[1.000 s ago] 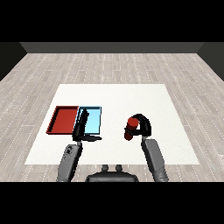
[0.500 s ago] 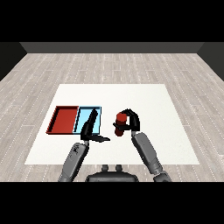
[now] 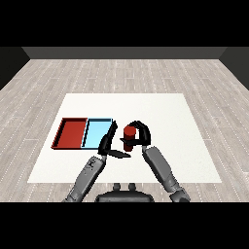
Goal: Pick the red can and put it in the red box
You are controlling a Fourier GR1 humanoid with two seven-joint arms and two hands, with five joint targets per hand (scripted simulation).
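My right hand (image 3: 138, 134) is curled round the can (image 3: 129, 137) — fingers arching over its top and far side, thumb low on the near side — so the can sits upright inside my grasp. Whether it touches the tabletop (image 3: 160, 109) or hangs just above it I cannot tell. It stands a little right of the tabletop's middle, nearer the front edge than the back, and just right of the blue tray (image 3: 97, 133).

My left hand (image 3: 108, 144) holds nothing. Its fingers are straight and point up along the blue tray's right rim, overlapping that rim, while the thumb sticks out to the right toward the can's base. The can is just beside this hand, between my 2 hands, apart from the left one.

The 2 trays lie side by side, touching, toward the tabletop's left edge — the red tray (image 3: 73, 133) on the outside, the blue one between it and the can. The can is outside both trays, with the whole blue tray between it and the red one.
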